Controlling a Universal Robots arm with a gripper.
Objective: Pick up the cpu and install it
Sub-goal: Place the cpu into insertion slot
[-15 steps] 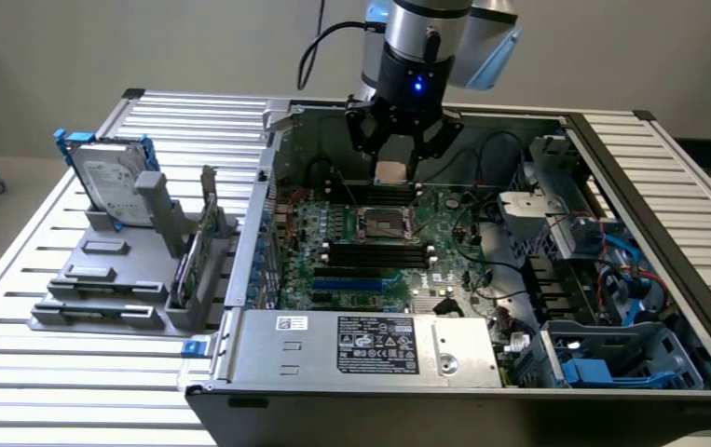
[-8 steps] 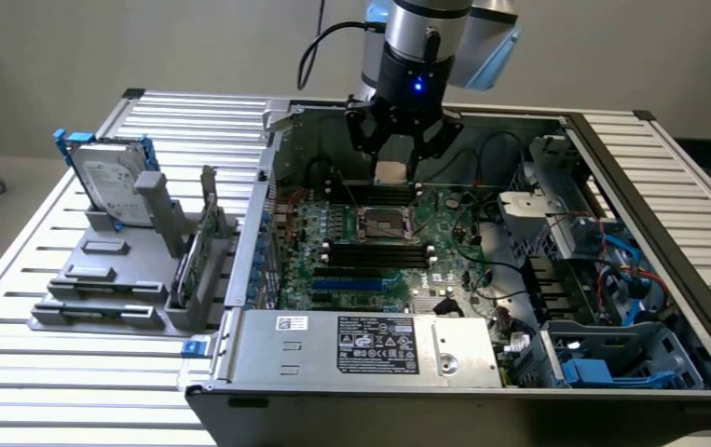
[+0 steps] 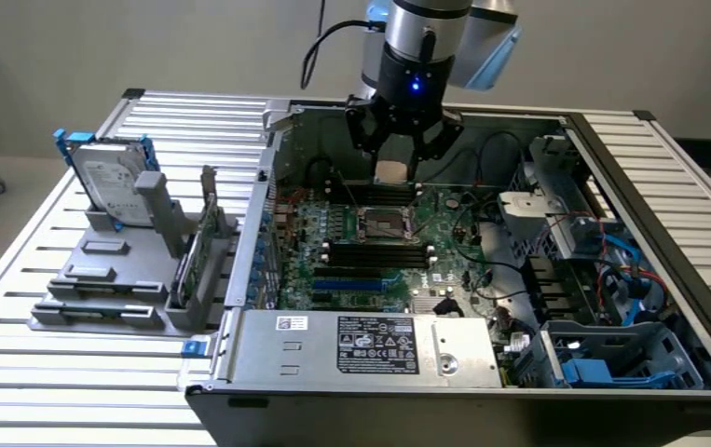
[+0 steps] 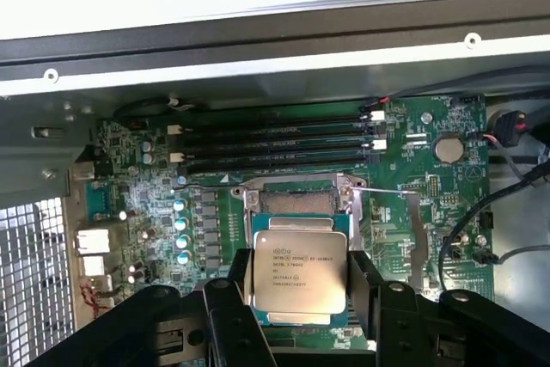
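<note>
Slatted metal worktop (image 3: 57,372) carrying an open computer case (image 3: 330,346); pincer (image 3: 400,154) clenched on the cpu (image 4: 299,272) by two opposite edges, chip flat and lid up, hanging at 12 o'clock of the open socket (image 4: 296,199) in the exterior view, presumably so it can seat squarely.

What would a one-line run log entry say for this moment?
jaws: gripping cpu | place: over motherboard, near socket | install: cpu not yet seated

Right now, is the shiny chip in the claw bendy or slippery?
Probably stiff: the cpu lies flat and straight in the grip of the claw. Its smooth metal top looks somewhat slippery. Being small and thin, it is likely light, yet delicate.
</note>
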